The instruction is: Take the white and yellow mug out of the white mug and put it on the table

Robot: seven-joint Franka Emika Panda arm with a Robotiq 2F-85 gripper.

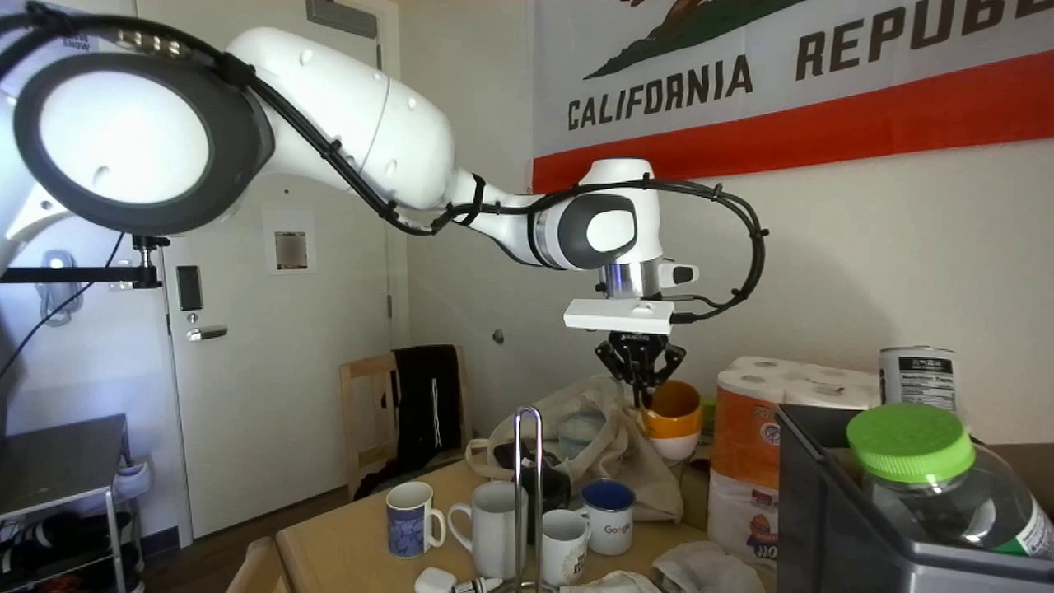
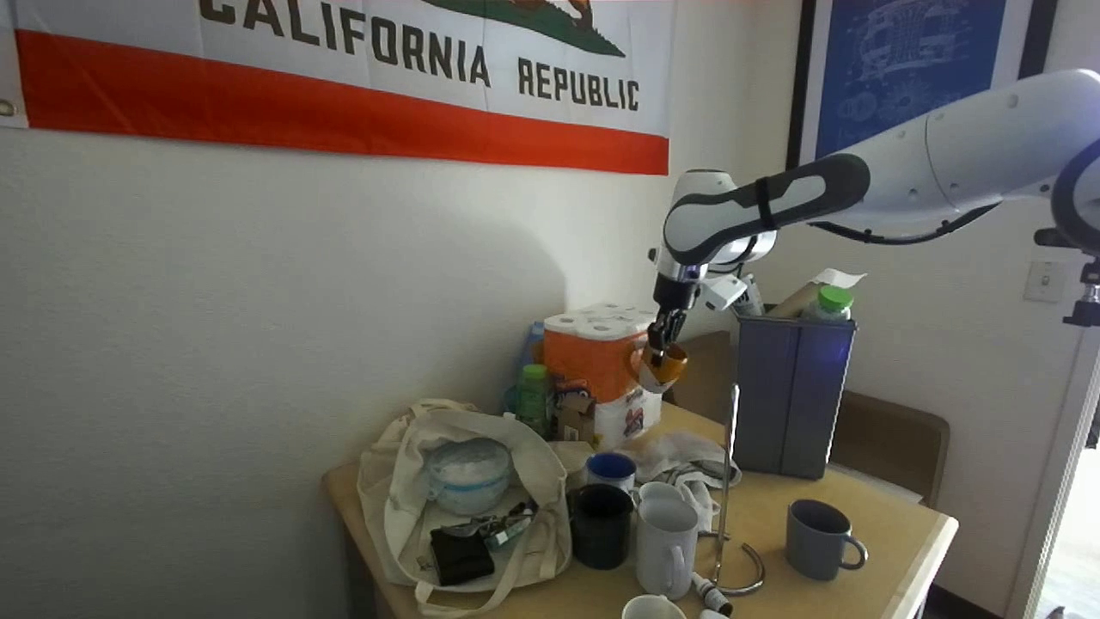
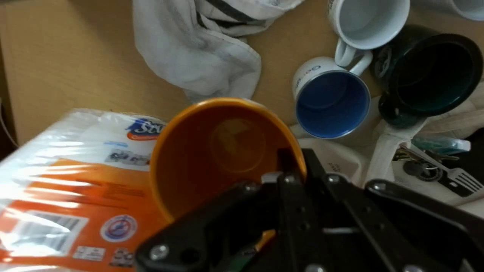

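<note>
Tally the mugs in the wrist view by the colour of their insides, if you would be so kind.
Orange: 1, the white and yellow mug
Blue: 1, the blue-lined mug
White or pale: 2, the printed white mug and a pale mug cut off at top right
Very dark: 1, the dark mug
Total: 5 mugs

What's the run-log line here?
end effector: gripping round white and yellow-orange mug by rim | mug: aloft above light brown wooden table | placement: pending
</note>
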